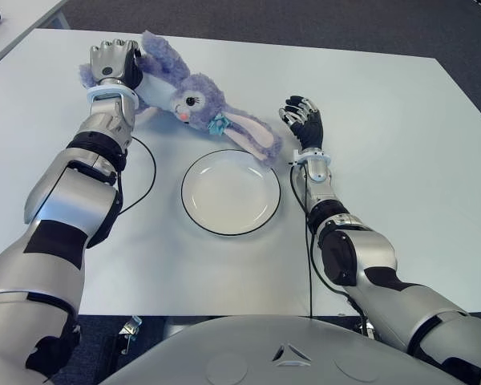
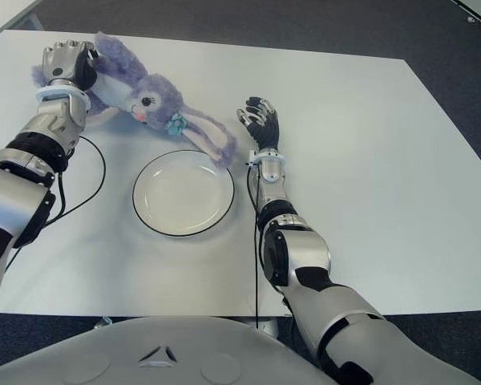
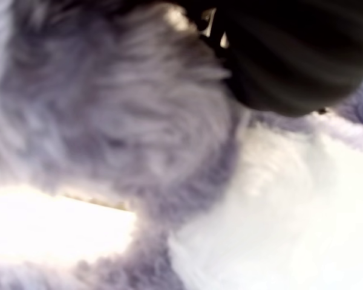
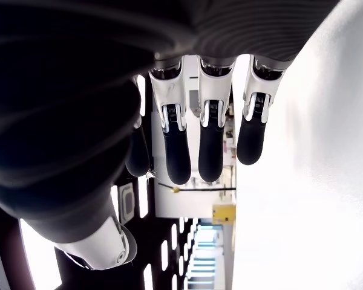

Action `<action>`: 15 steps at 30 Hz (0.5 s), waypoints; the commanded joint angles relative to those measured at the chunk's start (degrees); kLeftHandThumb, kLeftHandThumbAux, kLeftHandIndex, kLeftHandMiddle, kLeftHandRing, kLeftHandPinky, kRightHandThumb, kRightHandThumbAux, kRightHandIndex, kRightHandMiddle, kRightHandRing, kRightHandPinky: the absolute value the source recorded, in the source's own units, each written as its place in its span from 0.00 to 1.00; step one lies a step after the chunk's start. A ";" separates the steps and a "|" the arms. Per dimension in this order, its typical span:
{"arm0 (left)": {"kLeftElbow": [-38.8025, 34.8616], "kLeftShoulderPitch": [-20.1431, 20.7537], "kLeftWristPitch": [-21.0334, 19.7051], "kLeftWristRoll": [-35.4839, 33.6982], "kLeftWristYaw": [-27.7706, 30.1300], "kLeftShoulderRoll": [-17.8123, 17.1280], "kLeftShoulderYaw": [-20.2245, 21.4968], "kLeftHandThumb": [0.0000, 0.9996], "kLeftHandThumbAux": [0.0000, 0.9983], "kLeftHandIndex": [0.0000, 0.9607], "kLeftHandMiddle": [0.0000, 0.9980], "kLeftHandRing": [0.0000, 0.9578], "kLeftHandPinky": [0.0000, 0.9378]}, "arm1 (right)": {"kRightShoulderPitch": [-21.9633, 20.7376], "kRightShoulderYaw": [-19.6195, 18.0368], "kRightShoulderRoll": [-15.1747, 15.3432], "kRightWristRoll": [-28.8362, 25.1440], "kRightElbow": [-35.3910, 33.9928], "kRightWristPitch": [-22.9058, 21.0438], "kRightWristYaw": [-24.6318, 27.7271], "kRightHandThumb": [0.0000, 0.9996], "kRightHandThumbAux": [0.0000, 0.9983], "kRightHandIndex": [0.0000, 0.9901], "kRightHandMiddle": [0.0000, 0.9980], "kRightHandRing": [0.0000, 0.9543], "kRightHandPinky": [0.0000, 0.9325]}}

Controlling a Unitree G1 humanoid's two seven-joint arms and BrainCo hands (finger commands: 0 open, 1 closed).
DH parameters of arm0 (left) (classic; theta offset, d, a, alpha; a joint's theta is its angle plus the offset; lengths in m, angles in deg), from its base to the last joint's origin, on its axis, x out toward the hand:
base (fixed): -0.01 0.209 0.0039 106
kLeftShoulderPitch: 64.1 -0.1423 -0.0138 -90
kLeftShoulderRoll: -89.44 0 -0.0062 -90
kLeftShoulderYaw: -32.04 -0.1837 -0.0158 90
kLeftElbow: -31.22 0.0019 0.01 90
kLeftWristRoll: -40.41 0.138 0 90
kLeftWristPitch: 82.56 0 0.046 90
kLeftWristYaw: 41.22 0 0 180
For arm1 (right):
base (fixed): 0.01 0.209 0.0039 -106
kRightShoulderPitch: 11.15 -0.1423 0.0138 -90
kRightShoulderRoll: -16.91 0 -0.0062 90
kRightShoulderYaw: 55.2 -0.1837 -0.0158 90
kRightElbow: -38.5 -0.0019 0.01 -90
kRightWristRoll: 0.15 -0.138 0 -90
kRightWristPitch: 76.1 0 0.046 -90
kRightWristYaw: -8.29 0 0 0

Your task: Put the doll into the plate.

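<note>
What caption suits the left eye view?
Left hand grasps the purple bunny doll beyond the empty plate; right hand open beside it.

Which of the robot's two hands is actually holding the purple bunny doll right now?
The left hand, at the table's far left, is closed on the doll; fur fills its wrist view. The right hand holds nothing, fingers extended, right of the plate.

The plate (image 1: 230, 192) lay bare at the middle of the white table (image 1: 385, 160), open from above and from the near side. Along its far edge the doll's (image 1: 194, 99) long ear reached almost to the rim, with the left hand (image 1: 112, 62) closed on its body. The right hand (image 1: 303, 120), fingers spread, stood just right of the plate. A black cable (image 1: 148, 172) looped left of it.
</note>
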 commanded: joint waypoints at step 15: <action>-6.17 1.58 -2.46 3.14 2.74 -1.55 -2.71 0.86 0.67 0.42 0.53 0.80 0.83 | 12.80 1.52 -1.42 0.94 7.32 -4.02 -1.51 0.34 0.81 0.28 0.30 0.28 0.28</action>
